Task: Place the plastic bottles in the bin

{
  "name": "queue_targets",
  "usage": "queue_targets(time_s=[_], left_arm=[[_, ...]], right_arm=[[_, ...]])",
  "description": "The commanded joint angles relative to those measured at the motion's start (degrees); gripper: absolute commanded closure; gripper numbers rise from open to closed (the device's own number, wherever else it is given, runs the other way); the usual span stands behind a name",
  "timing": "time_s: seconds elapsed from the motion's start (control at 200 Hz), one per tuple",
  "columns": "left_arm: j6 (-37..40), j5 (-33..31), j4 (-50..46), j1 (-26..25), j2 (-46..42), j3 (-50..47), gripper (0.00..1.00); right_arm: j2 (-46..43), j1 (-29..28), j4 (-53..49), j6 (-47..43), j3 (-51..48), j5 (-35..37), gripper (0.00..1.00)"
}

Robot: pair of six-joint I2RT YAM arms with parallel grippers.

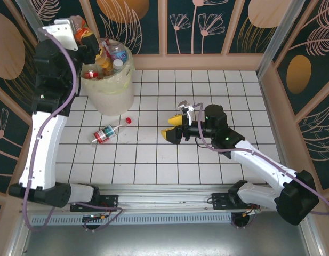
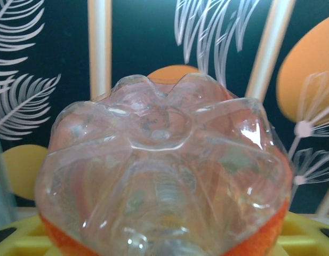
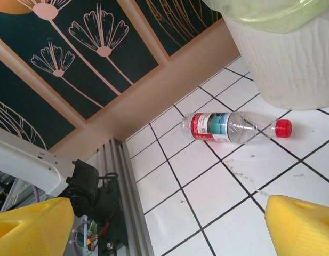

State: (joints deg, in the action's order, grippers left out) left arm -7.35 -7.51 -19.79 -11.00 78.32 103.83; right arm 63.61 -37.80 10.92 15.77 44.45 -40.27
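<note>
"Where were the bottles when you looked?"

"Most were a heap of bottles (image 1: 112,56) that stood out above the rim of the bin (image 1: 115,100), at the far left part of the table (image 1: 217,90). The left gripper (image 1: 87,36) was raised over that rim with its jaws pinching the held bottle (image 2: 164,176). The wrist camera looked straight at its clear, petal-shaped base, and there was orange colour at both sides. The lying bottle (image 3: 228,127) was on its side on the tiles. It was near the foot of the bin but not touching it, with the red cap at the end nearer the bin."

"And the other arm?"

"The right gripper (image 1: 173,127) hung well above the middle of the table. Its yellow jaws were spread wide with nothing between them, and it was turned toward the lying bottle but well apart from it."

"How would that bottle handle, do you think?"

"It looked empty to me, so very light, and the wall seemed thin and a little crumpled near the shoulder. I judged it would give under pressure and roll on the smooth tiles if only one finger touched it first. I would take it across the body at the label, one finger on each long side. I would not take it at the narrowing neck, because smooth plastic could slip out there."
</note>
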Motion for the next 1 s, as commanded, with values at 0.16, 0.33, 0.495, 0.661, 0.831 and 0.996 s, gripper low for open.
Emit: queue_targets(time_s=[0.16,0.33,0.495,0.661,0.831,0.996], left_arm=[[10.06,-6.64,-0.81,1.25,11.72,4.82,0.44],[11.98,-7.03,-4.38,1.25,18.45,8.44,0.42],[12.56,-7.87,-5.50,1.25,23.06,8.23,0.41],[12.21,-8.18,-6.51,1.26,26.32,9.69,0.39],[11.59,-7.97,-8.17,1.34,28.85,12.19,0.30],[10.34,-7.84,-9.03,1.34,28.51,13.75,0.19]], right_arm=[[-1.20,0.38,1.35,0.43,-1.64,0.72,0.07],[-1.47,0.41,1.39,0.84,-2.16,0.63,0.07],[-1.60,0.40,0.38,0.31,-2.00,0.90,0.07],[-1.82,0.37,0.08,0.23,-2.24,1.16,0.07],[-1.83,0.43,-0.10,0.23,-2.35,1.42,0.07],[-1.74,0.38,-0.19,0.05,-2.43,1.52,0.07]])
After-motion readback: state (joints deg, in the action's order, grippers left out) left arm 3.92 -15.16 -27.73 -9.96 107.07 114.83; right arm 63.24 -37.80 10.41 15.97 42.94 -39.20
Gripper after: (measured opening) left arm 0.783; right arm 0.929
